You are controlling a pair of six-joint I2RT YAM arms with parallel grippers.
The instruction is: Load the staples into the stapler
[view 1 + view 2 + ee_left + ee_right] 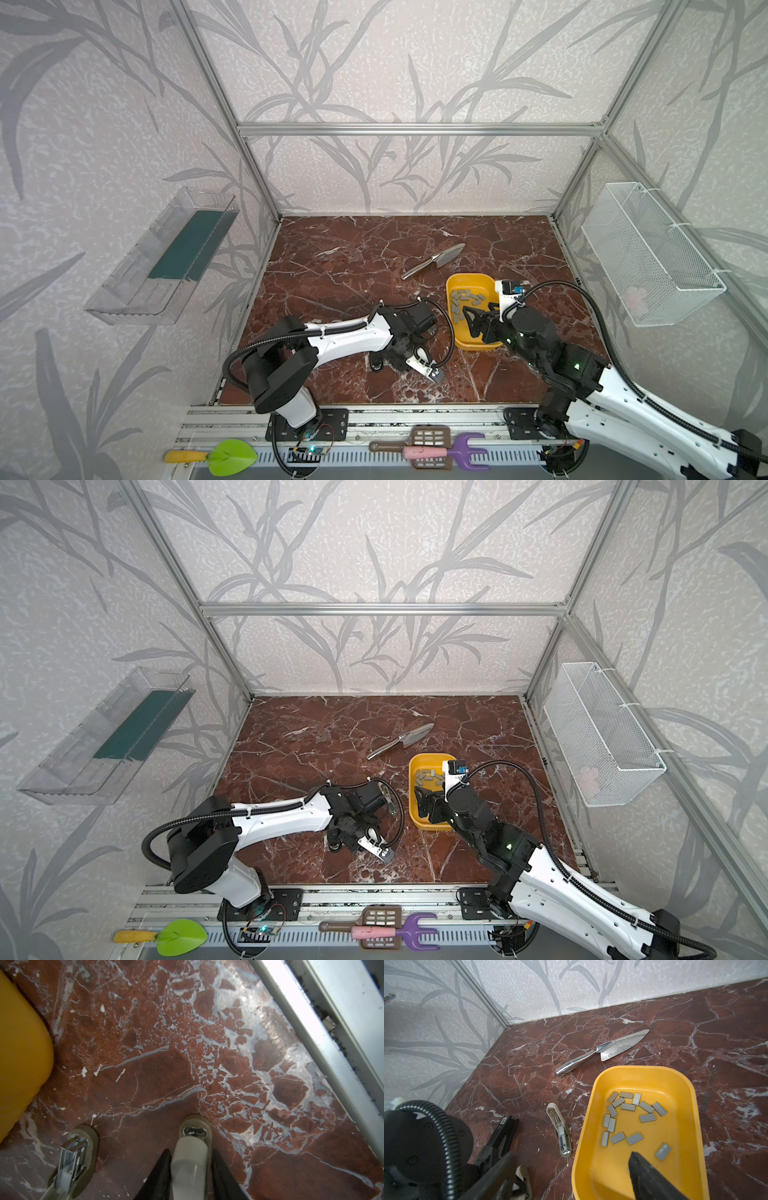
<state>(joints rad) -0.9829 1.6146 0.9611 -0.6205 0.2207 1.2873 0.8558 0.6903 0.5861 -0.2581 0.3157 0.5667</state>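
The beige stapler [195, 1121] is swung open on the marble table. Its metal staple channel [72, 1157] faces up beside the yellow tray [641, 1069]. My left gripper [191, 1153] is closing on another stapler's top arm, one black finger on each side. In both top views the wrist hides these fingers; only a strip of the open stapler [388, 800] shows. Several grey staples [627, 1106] lie loose in the tray [467, 276]. My right gripper [480, 309] hovers open over the tray's near half, with nothing between its fingers [643, 1172].
A steel trowel [436, 259] lies behind the tray. A wire basket [648, 257] hangs on the right wall and a clear bin [166, 257] on the left wall. Toy garden tools [428, 451] rest along the front rail [311, 1022].
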